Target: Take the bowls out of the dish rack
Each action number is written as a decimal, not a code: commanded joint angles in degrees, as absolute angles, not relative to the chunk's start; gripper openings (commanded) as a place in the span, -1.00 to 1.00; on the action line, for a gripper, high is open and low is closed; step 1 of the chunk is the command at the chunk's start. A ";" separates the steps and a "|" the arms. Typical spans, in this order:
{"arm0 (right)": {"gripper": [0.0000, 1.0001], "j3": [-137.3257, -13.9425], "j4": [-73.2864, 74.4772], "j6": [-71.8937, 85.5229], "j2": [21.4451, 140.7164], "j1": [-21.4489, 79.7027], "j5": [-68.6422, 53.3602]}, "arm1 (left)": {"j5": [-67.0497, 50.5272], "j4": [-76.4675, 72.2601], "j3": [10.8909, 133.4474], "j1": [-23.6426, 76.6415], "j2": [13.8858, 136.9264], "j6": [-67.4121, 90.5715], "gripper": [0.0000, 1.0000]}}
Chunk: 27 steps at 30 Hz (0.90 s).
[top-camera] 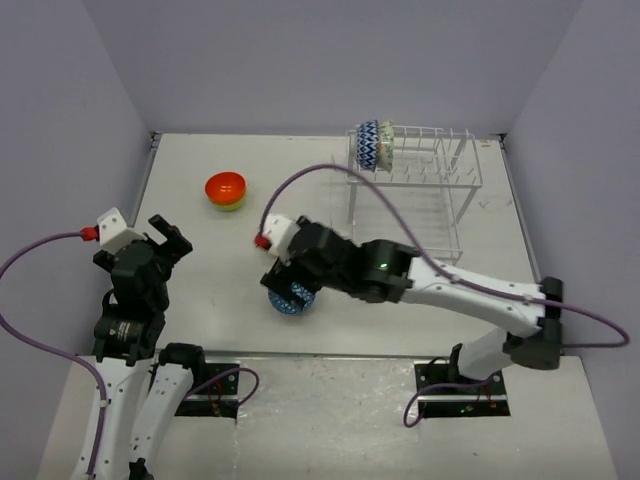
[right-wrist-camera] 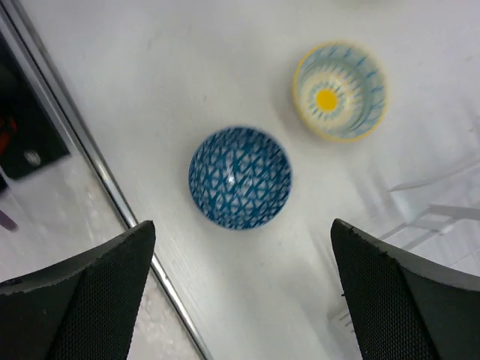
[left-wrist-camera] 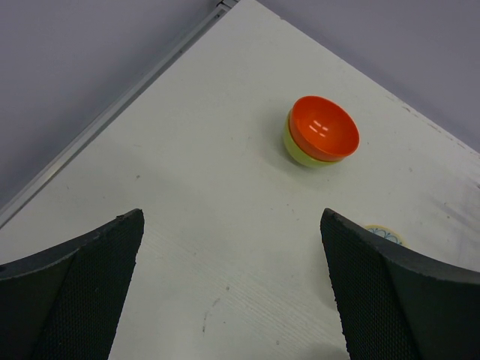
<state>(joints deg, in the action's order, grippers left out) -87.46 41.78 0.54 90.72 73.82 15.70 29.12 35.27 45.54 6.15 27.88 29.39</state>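
Observation:
The white wire dish rack (top-camera: 420, 185) stands at the back right, with a blue-white zigzag bowl (top-camera: 375, 146) on edge at the left end of its top row. An orange bowl (top-camera: 226, 186) sits nested in a lime-green bowl (left-wrist-camera: 298, 152) at the back left of the table; the orange bowl (left-wrist-camera: 324, 127) also shows in the left wrist view. A dark blue patterned bowl (right-wrist-camera: 239, 187) stands upright near the front edge, with a pale yellow bowl (right-wrist-camera: 341, 90) beside it. My right gripper (right-wrist-camera: 244, 292) is open and empty above the blue bowl (top-camera: 291, 299). My left gripper (left-wrist-camera: 232, 285) is open and empty, short of the orange bowl.
The table's metal front edge strip (right-wrist-camera: 97, 165) runs close to the blue bowl. The right arm (top-camera: 470, 290) stretches across the front of the rack and hides the yellow bowl from above. Purple walls close in the table on three sides.

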 commanded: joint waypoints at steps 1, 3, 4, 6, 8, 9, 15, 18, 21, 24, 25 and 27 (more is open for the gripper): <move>0.98 -88.42 37.54 4.64 76.76 63.87 17.58 | 27.87 33.22 46.76 6.24 28.74 28.39 1.00; 0.98 -87.28 34.20 6.49 68.93 54.37 13.21 | 24.97 31.65 45.89 6.24 29.35 27.52 1.00; 0.98 -84.84 31.93 9.38 66.56 42.31 4.74 | 23.48 31.12 45.70 6.24 30.49 26.99 1.00; 0.98 -82.28 26.03 13.08 61.97 29.94 -6.36 | 19.09 30.15 45.53 6.24 32.42 25.67 1.00; 0.96 -82.61 24.35 15.55 63.27 16.21 -21.05 | 16.37 29.88 45.70 6.33 35.41 24.70 1.00; 0.92 -84.44 24.43 15.56 64.93 13.04 -25.18 | 15.56 29.80 45.79 6.33 36.12 24.52 1.00; 0.43 -84.12 15.93 20.38 76.37 -4.21 -59.56 | 11.43 28.39 45.00 6.33 37.62 23.47 1.00; 0.33 -85.33 12.57 21.35 80.14 -4.92 -63.80 | 10.81 28.21 44.83 6.33 37.62 23.38 1.00; 0.15 -88.05 11.34 22.15 85.33 -4.83 -66.78 | 10.02 27.95 44.82 6.33 38.05 23.20 1.00; 0.13 -87.81 8.80 23.20 88.32 -4.83 -67.76 | 9.76 27.95 44.82 6.42 38.15 23.12 1.00; 0.13 -87.45 7.66 24.25 88.77 -4.92 -67.76 | 9.67 27.86 44.74 6.33 37.97 23.03 1.00; 0.12 -87.62 5.19 25.22 90.96 -4.92 -68.73 | 9.41 27.77 44.74 6.33 37.79 23.03 1.00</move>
<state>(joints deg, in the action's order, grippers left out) -84.88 12.25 22.57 90.21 -4.89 -63.11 10.79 30.44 45.08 6.15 38.17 24.38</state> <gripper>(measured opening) 0.567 0.997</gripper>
